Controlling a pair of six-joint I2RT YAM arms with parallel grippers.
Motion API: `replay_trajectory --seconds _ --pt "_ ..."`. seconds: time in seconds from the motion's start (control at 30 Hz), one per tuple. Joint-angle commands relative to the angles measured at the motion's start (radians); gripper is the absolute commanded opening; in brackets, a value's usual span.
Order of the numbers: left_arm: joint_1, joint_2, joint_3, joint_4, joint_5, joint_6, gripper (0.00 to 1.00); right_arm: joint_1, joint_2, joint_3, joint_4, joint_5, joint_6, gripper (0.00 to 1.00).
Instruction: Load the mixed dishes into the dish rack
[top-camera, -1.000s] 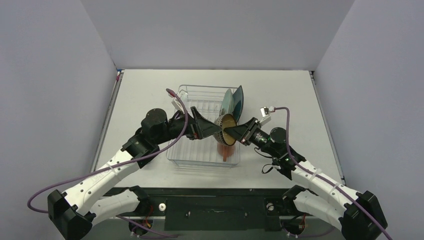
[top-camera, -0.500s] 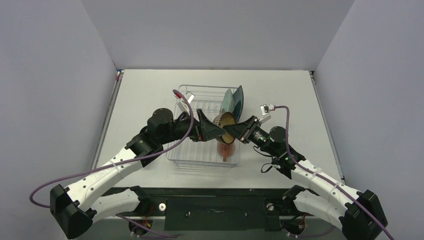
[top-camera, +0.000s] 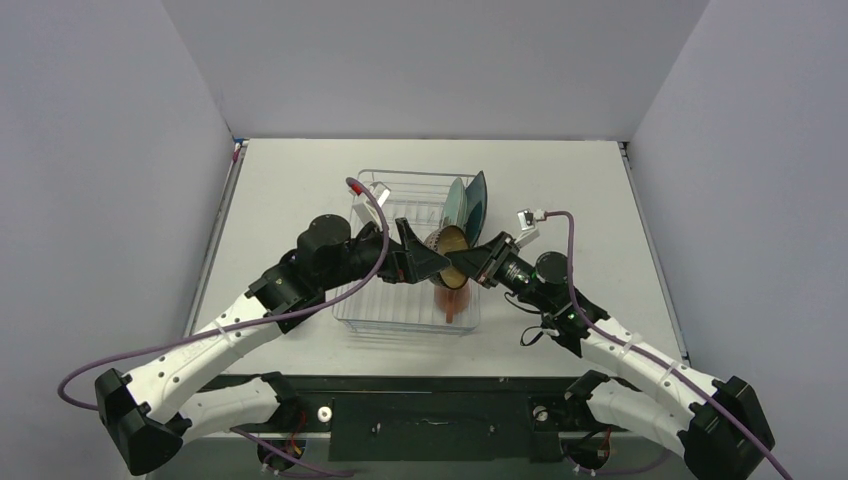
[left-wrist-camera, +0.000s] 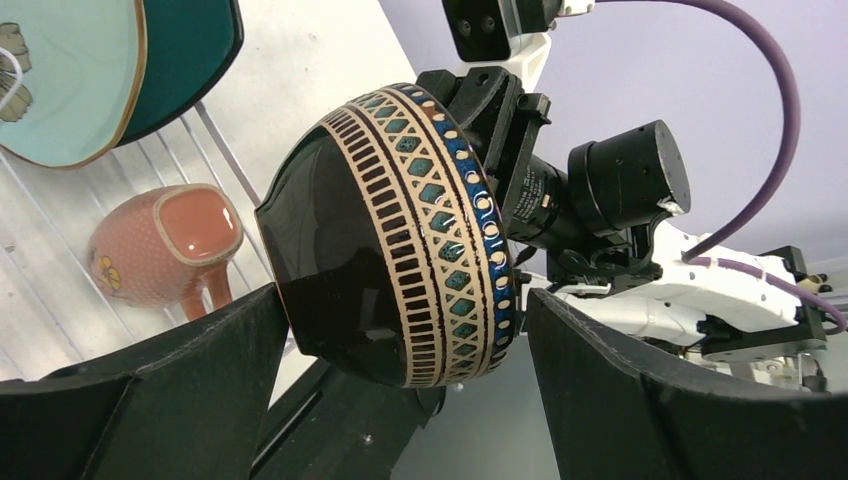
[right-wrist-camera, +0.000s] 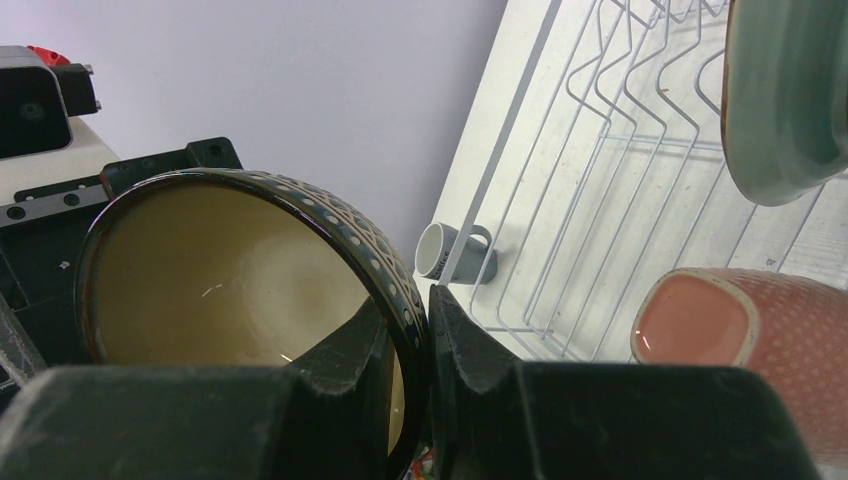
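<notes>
At left: stretched rightward across the dish rack (top-camera: 372, 181), left gripper (top-camera: 424, 262) spread wide, one finger on each side of the brown bowl (left-wrist-camera: 400, 230), right-hand finger clear of it. At centre: bowl tipped on edge above the rack, over the salmon-orange mug (top-camera: 452, 301). At right: angled in toward centre, right gripper (right-wrist-camera: 425, 330) pinched onto the bowl's rim, one finger inside, one outside.

From above, the bowl (top-camera: 455, 250) covers the upper part of the orange mug (top-camera: 450, 302). The left wrist view cuts the pale plate (left-wrist-camera: 60, 90) at its top-left edge, and it hides most of the dark plate (left-wrist-camera: 190, 45). The right wrist view cuts the orange mug at its right edge, and the right pincer (right-wrist-camera: 420, 310) hides the bowl's lower rim
</notes>
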Motion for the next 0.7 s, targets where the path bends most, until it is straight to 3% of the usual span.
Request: replay_trajectory --seconds 0.0,0.33,0.4,0.5,0.67 --pt "-0.017 0.007 0.067 0.0 -0.043 0.044 0.85 0.01 0.001 0.069 0.102 0.015 -0.005 0.0" --pt "-0.019 0.015 0.076 -0.004 -0.051 0.048 0.82 0.017 0.013 0.056 0.113 0.02 -0.008 0.0" --pt "-0.019 0.014 0.076 -0.009 -0.064 0.05 0.76 0.017 0.014 0.053 0.115 0.022 -0.009 0.0" --pt "-0.019 0.007 0.07 -0.01 -0.077 0.056 0.56 0.019 0.017 0.049 0.117 0.021 -0.012 0.0" --pt "-0.019 -0.008 0.056 0.007 -0.07 0.075 0.34 0.022 0.019 0.054 0.106 0.016 -0.026 0.0"
